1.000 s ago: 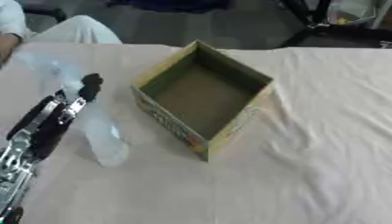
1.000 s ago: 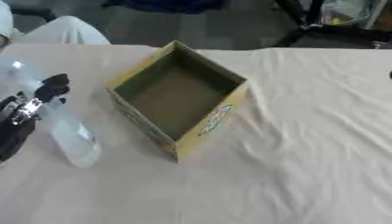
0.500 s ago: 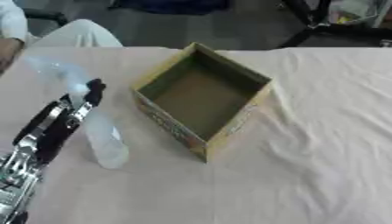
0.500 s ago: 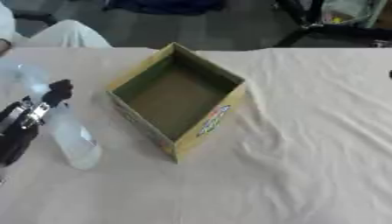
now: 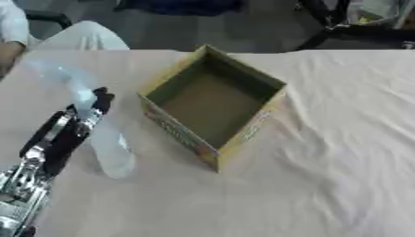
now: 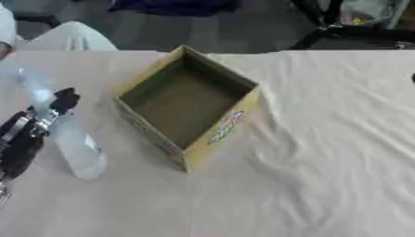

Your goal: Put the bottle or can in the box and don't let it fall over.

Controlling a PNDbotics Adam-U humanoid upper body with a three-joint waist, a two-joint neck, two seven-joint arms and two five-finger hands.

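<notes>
1. Left hand (image 5: 69,132) at the left edge of the frame, black and silver, reaching up from the lower left corner, fingers straight and laid across the neck of the clear bottle (image 5: 101,134); open rather than curled, as far as visible.
2. Clear bottle at centre left, see-through plastic, tilted, base toward the lower middle and neck up toward the upper left; touching the hand, base resting on the cloth.
3. Open cardboard box (image 5: 212,104) in the middle of the frame, just right of the bottle and apart from it, turned corner-on; yellow outer walls with printed colours, dull olive inside, nothing in it.
4. Pale cream tablecloth (image 5: 340,152) across the whole surface, softly wrinkled at right.
5. Right hand: out of sight in both views.
6. Bottle outside the box, on the cloth to its left.
</notes>
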